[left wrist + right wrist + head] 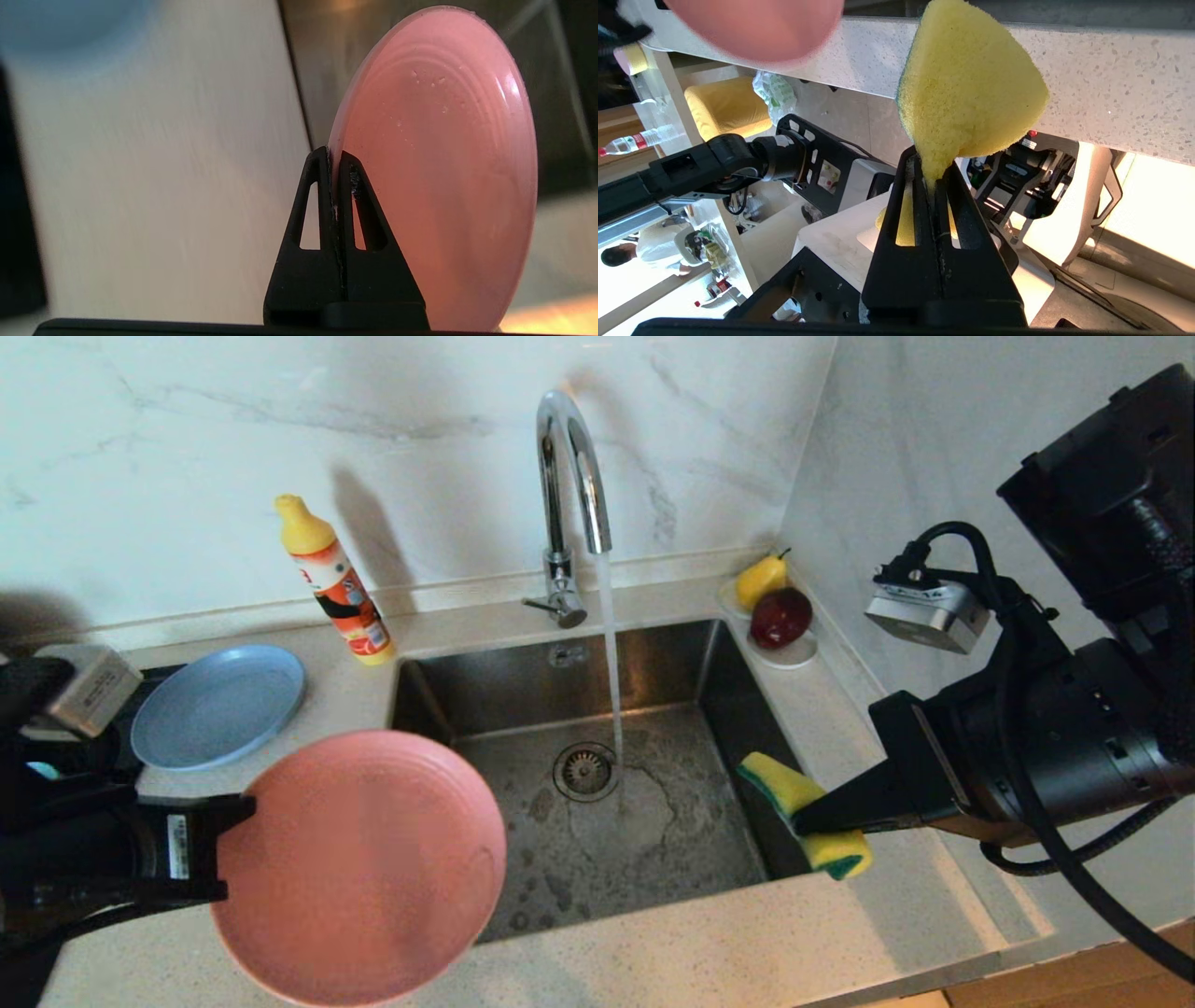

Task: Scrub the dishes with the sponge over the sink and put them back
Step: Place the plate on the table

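Note:
My left gripper (233,845) (334,156) is shut on the rim of the pink plate (359,863) (448,158), held tilted above the counter at the sink's near-left corner. My right gripper (805,819) (933,168) is shut on the yellow sponge (808,812) (966,88) with its green layer, at the sink's right edge. The steel sink (644,821) lies between them, and water runs from the chrome tap (571,467) beside the drain strainer (585,770). The light-blue plate (219,705) rests on the counter to the left. A sliver of teal (42,770) shows behind the left arm.
A yellow-capped detergent bottle (341,588) stands behind the blue plate. A white saucer (789,653) with a pear (761,581) and a red fruit (781,616) sits in the back right corner. Marble walls close the back and right.

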You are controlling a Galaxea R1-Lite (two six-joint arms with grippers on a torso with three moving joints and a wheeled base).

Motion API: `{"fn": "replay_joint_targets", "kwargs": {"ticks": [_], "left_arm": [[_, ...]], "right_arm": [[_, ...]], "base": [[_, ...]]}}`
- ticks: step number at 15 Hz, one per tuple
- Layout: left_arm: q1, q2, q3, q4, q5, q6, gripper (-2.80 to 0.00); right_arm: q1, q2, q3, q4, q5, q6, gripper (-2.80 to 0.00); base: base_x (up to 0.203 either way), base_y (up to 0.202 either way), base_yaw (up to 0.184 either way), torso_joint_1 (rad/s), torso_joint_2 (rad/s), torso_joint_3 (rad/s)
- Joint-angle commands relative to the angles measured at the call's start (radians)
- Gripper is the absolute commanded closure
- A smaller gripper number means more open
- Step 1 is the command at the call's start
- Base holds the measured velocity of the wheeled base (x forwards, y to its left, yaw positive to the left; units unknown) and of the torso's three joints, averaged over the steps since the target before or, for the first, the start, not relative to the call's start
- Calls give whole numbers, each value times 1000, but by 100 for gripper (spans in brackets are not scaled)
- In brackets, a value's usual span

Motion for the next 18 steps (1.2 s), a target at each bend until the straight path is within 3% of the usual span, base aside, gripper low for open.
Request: {"fn": "replay_joint_targets", "kwargs": {"ticks": [1,5,10,15,18], "left_arm": [[27,30,-69,149,-21,-101,0],[184,117,-150,170,-103,-167,0],[451,191,-206,173,-313,-176,0],[641,178,-180,207,-400,-158,0],[733,208,-152,203,-415,-159,0]], "right_arm": [[0,2,1,3,2,3,0],[-4,11,6,3,2,0,0],[-14,20,31,-4,4,-1,0],[-15,36,35,-34,3,-1,0],[-15,43,38,-40,3,-1,0]], "base": [[0,0,0,0,0,0],[0,0,0,0,0,0],[0,0,0,0,0,0],[0,0,0,0,0,0],[0,0,0,0,0,0]]}}
